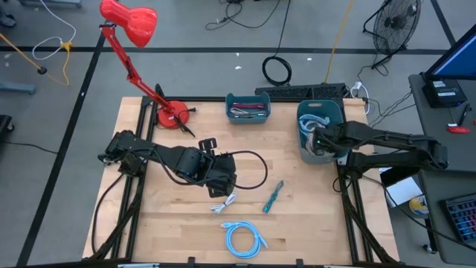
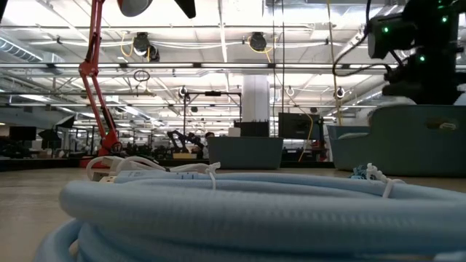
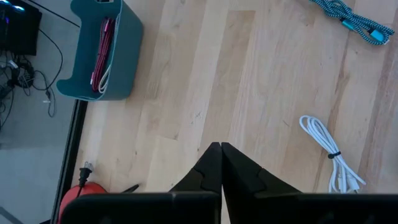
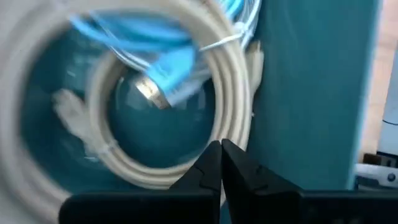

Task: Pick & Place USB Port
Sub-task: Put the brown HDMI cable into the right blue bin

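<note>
My left gripper [image 3: 221, 149] is clenched on nothing, center of the high frame. The white USB cable [image 1: 225, 202] lies just below it. It looks light and floppy; I'd grab the tied middle. My right gripper [image 4: 221, 148], clenched, sits over the bin [image 1: 321, 113] at right.

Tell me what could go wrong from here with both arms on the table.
The left pincer is shut and empty just beside the white cable; descending like that, it would likely push the cable instead of gripping it. The right pincer is shut over the bin of coiled cables; lifting out could snag a loop.
</note>
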